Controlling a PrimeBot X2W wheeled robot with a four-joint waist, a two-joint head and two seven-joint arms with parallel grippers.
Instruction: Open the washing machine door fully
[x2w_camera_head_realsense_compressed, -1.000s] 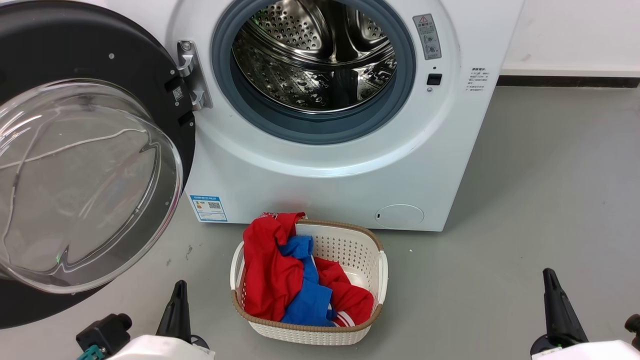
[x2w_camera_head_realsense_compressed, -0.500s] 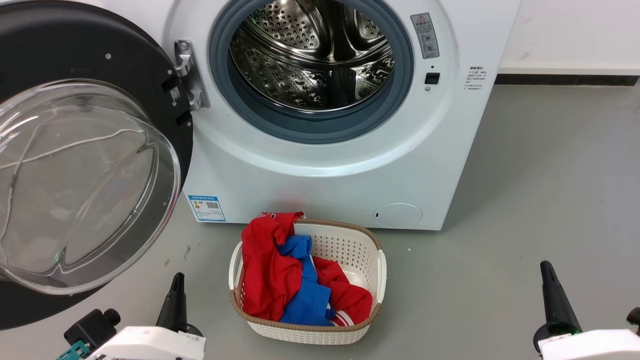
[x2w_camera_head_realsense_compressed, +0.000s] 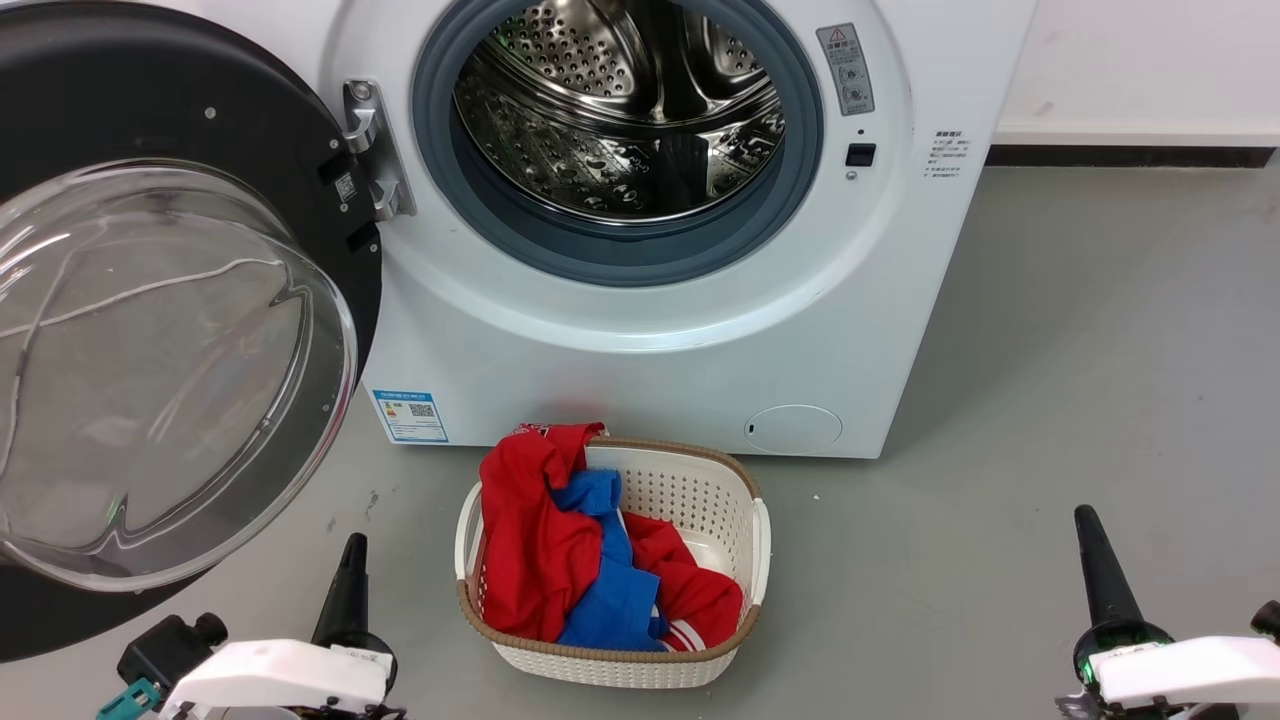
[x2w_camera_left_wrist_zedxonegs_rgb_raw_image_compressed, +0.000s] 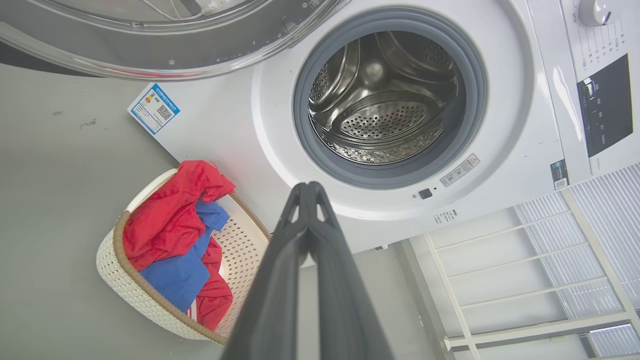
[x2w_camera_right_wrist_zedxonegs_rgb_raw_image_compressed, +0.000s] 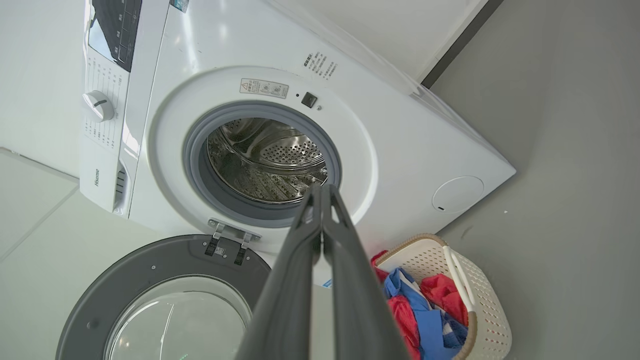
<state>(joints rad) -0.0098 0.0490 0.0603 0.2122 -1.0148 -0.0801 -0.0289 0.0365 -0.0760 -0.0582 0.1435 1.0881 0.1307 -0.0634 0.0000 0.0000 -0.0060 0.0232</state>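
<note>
On the left of the head view, the washing machine door (x2w_camera_head_realsense_compressed: 170, 330) hangs swung wide on its hinge (x2w_camera_head_realsense_compressed: 372, 150), leaving the steel drum (x2w_camera_head_realsense_compressed: 620, 110) uncovered. The left claw (x2w_camera_left_wrist_zedxonegs_rgb_raw_image_compressed: 309, 187) has its fingers pressed together, holding nothing; the right claw (x2w_camera_right_wrist_zedxonegs_rgb_raw_image_compressed: 322, 189) is likewise pinched together and empty (neither touches the door). A white basket (x2w_camera_head_realsense_compressed: 762, 530) of red and blue clothes (x2w_camera_head_realsense_compressed: 530, 550) sits on the floor (x2w_camera_head_realsense_compressed: 1050, 400) just before the machine (x2w_camera_head_realsense_compressed: 650, 350).

From your left claw (x2w_camera_left_wrist_zedxonegs_rgb_raw_image_compressed: 308, 186), the round black glass-bowled door (x2w_camera_head_realsense_compressed: 250, 130) stands ahead-left, the white plastic lattice basket (x2w_camera_head_realsense_compressed: 747, 482) just right, the white metal washing machine (x2w_camera_head_realsense_compressed: 650, 370) behind the basket.
</note>
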